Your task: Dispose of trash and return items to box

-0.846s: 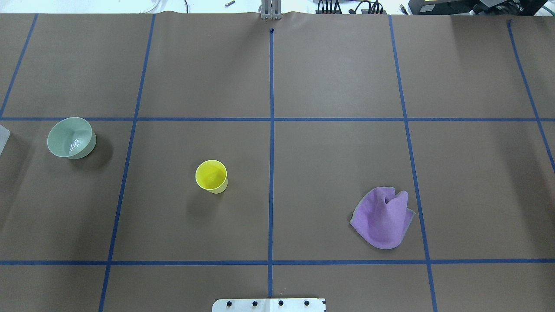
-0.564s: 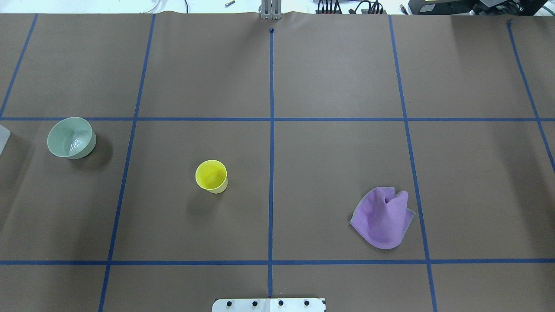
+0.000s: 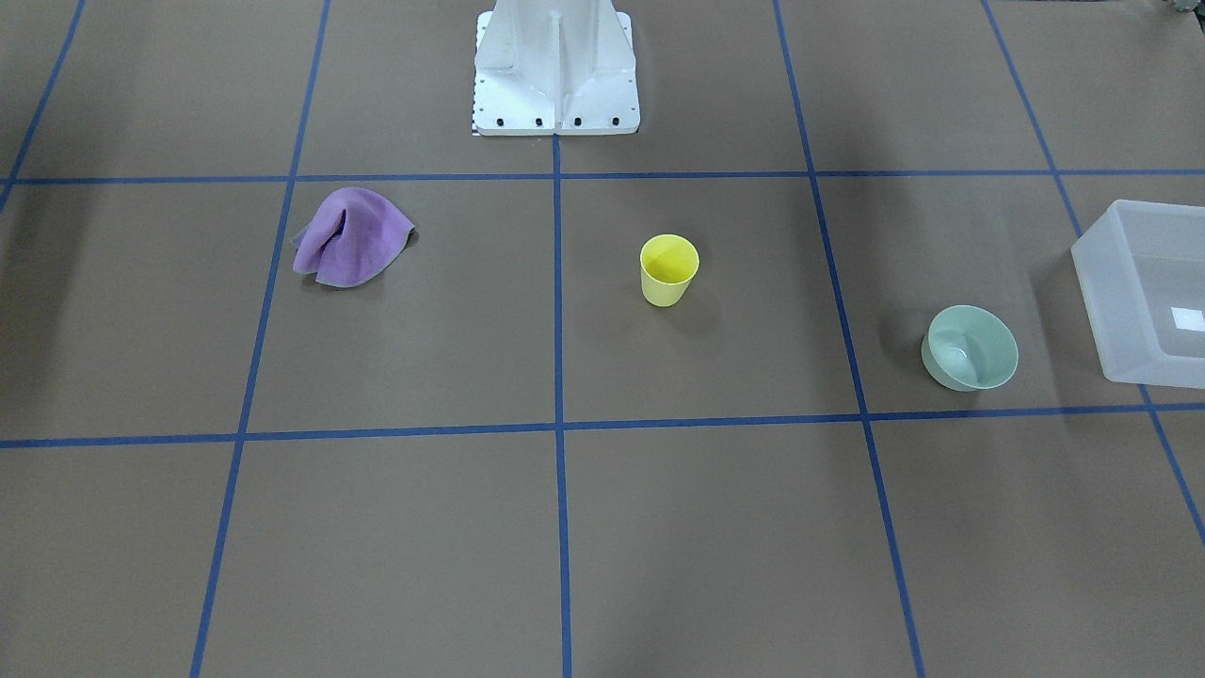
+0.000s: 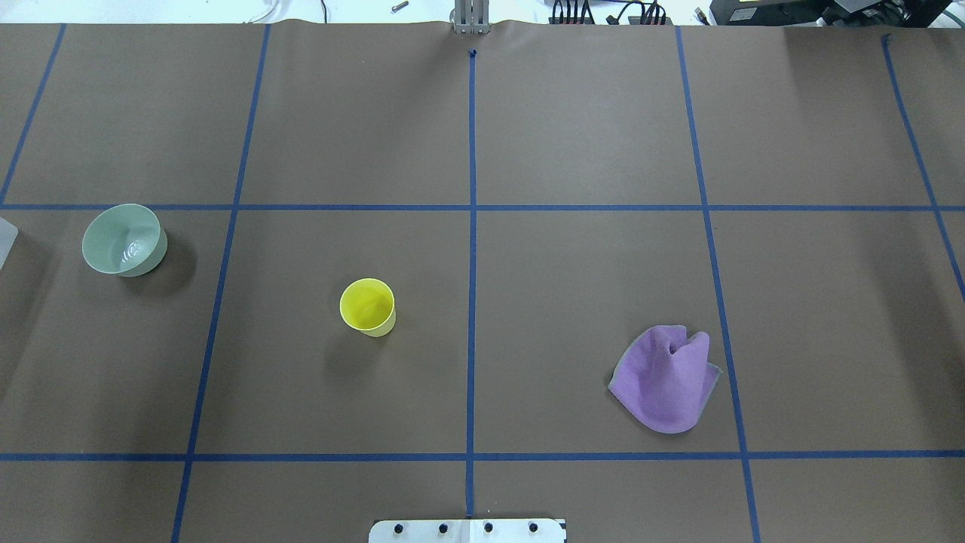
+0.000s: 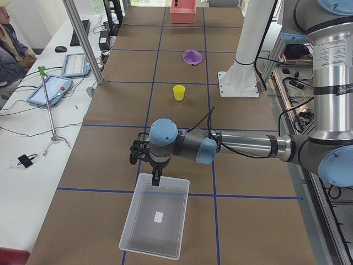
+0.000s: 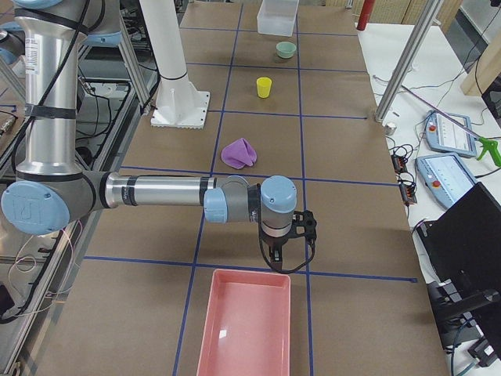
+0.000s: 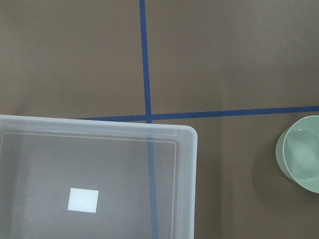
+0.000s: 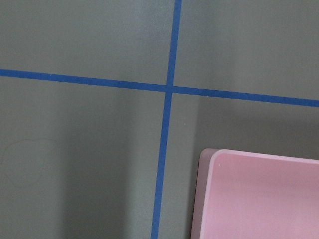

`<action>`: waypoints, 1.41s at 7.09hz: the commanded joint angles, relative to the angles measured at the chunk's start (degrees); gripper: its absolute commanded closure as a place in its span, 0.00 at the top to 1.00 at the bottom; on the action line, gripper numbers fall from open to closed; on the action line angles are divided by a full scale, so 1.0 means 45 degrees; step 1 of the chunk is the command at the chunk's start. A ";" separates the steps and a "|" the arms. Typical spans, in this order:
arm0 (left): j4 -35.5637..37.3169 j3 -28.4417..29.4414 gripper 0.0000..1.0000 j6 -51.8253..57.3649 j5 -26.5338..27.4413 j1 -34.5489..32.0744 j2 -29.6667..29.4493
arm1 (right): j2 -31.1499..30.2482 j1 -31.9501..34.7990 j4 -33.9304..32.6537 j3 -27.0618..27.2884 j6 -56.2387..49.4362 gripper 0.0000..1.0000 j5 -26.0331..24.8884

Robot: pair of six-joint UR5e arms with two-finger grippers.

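The yellow cup stands upright left of the table's centre line; it also shows in the front view. The mint-green bowl stands upright at the far left, just beside the frosted box. In the left wrist view the bowl is apart from the box's corner; the box holds only its white label. My left gripper hovers over the box's near rim. My right gripper hovers near a pink tray. I cannot tell whether either gripper is open or shut.
A crumpled purple cloth lies right of centre, also seen in the front view. The pink tray's corner shows in the right wrist view. The white robot pedestal stands at the table's robot side. Blue tape lines grid the brown table.
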 commanded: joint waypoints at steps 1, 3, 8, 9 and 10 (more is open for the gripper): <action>0.0101 -0.0066 0.98 -0.0370 0.0040 0.0036 -0.0101 | -0.0043 0.0000 0.0035 0.0035 0.0007 1.00 -0.0017; 0.0044 -0.0105 0.97 -0.0258 0.0020 0.0036 -0.0318 | -0.0083 -0.0019 0.0035 0.0074 0.0162 1.00 0.0022; 0.0102 -0.0261 0.97 -0.0315 -0.0096 0.0251 -0.0259 | -0.0376 -0.0020 0.0211 0.0347 0.0125 1.00 -0.0173; 0.0025 -0.0261 0.98 -0.0624 -0.0116 0.0599 -0.0259 | -0.0395 -0.0020 0.0211 0.0444 0.0163 1.00 0.0020; -0.0285 -0.0320 0.98 -0.1961 -0.0097 0.1202 -0.0336 | -0.0395 -0.0039 0.0172 0.0464 0.0221 1.00 0.0003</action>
